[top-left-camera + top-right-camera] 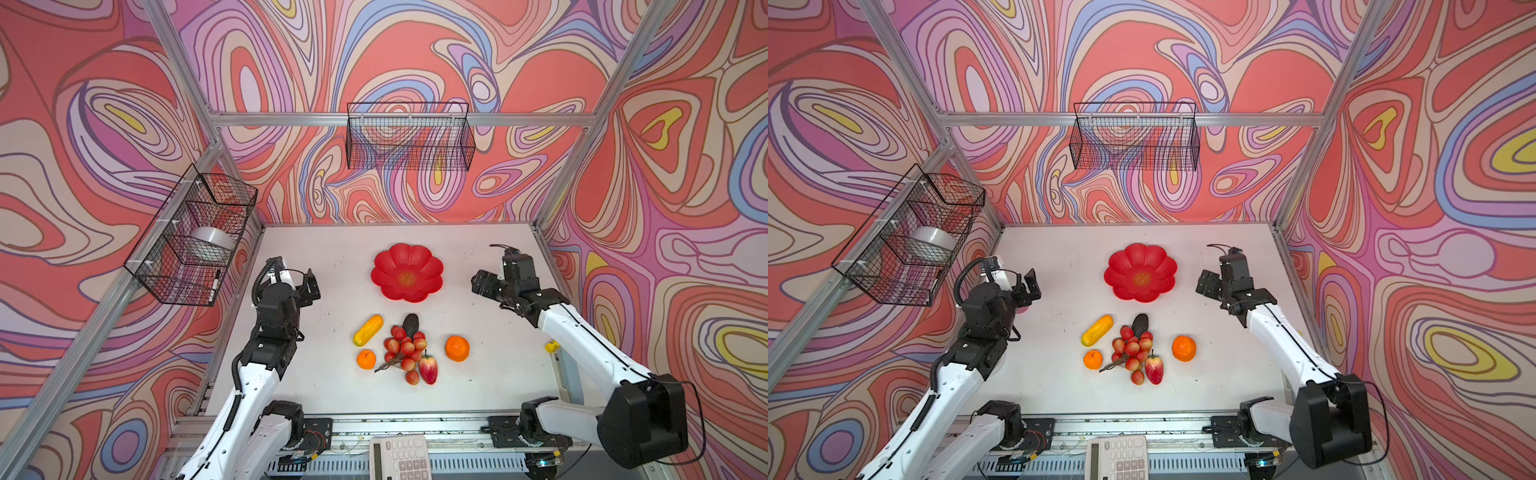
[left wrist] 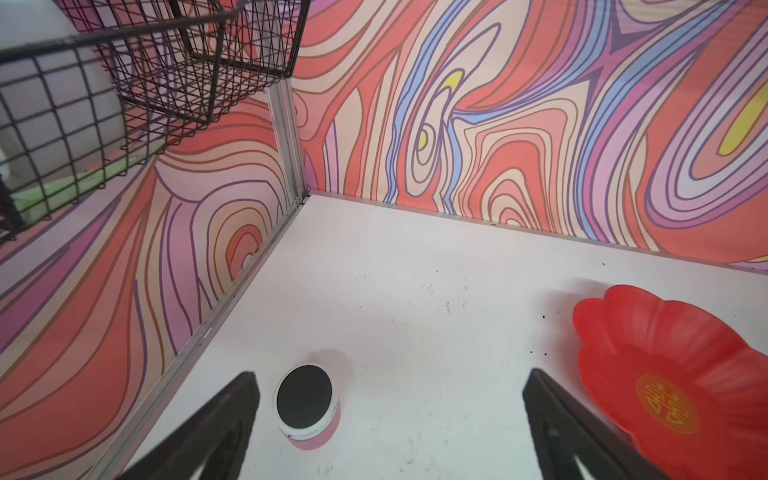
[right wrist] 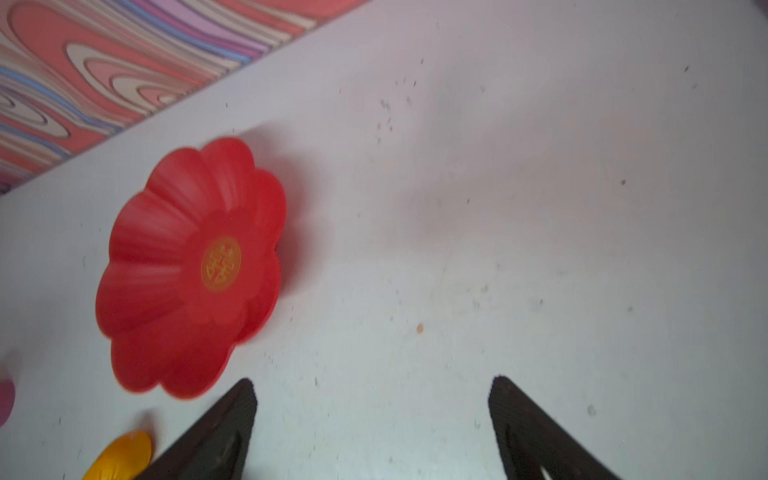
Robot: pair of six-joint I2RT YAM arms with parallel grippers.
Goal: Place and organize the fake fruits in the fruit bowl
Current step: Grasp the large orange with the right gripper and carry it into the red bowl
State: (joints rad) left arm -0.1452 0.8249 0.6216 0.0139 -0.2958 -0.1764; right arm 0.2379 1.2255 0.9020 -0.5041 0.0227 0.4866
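- Two baskets hang on the walls. The left basket (image 1: 191, 237) holds one white bowl (image 1: 212, 243) and one pen (image 1: 215, 286). The back basket (image 1: 409, 137) hangs further right.
- Left gripper (image 2: 390, 380): jaws wide apart, holding nothing.
- Six fruits lie on the table (image 1: 498, 365), in front of the one red bowl (image 1: 386, 270): yellow fruit (image 1: 368, 330), small orange (image 1: 366, 359), berry bunch (image 1: 405, 351), dark fruit (image 1: 410, 324), strawberry (image 1: 428, 369), big orange (image 1: 457, 348).
- Right gripper (image 3: 374, 380): jaws wide apart, holding nothing.

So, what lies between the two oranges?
The berry cluster lies between the small orange and the big orange; both top views show it.
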